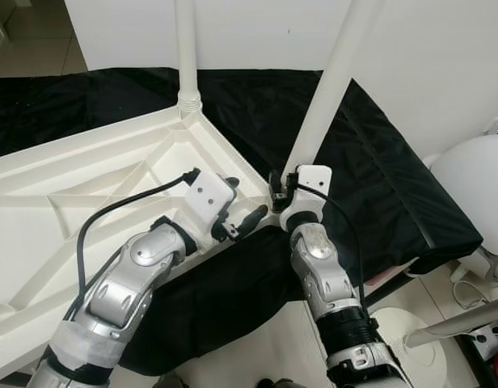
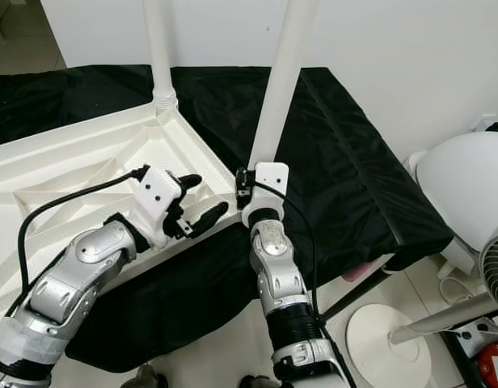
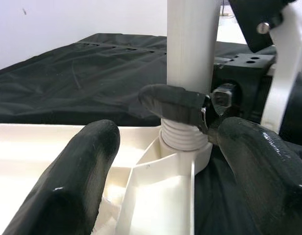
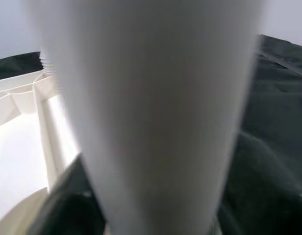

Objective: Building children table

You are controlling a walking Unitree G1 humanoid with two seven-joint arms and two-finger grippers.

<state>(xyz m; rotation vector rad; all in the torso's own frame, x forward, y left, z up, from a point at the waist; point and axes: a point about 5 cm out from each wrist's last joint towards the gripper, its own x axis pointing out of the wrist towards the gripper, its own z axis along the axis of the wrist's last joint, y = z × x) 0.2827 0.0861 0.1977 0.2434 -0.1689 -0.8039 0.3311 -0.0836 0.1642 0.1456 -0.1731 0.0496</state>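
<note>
A black cloth (image 1: 378,162) covers the raised surface across the middle of the head views, running from the upper left down to the right edge. On it, filling the left half of the frame, lies the white plastic tabletop (image 1: 87,186), underside up, so its ribbed compartments face the camera; those that can be seen hold nothing. Two white legs rise from its corner sockets: a far leg (image 1: 185,48) stands upright at top centre, seated in its threaded collar, and a near leg (image 1: 330,81) slants up toward the upper right from the corner near the frame's centre.

At the right edge, on the floor, stands a white fan (image 2: 467,186) with a round base (image 2: 386,331).

The right gripper (image 1: 280,187), just right of centre, is clamped around the foot of the near leg; the left wrist view shows a black finger (image 3: 175,104) pressed against the leg just above the ribbed thread (image 3: 183,137).

The left gripper (image 2: 194,200), centre left, hovers at the tabletop's edge beside that same corner, fingers spread and holding nothing.
</note>
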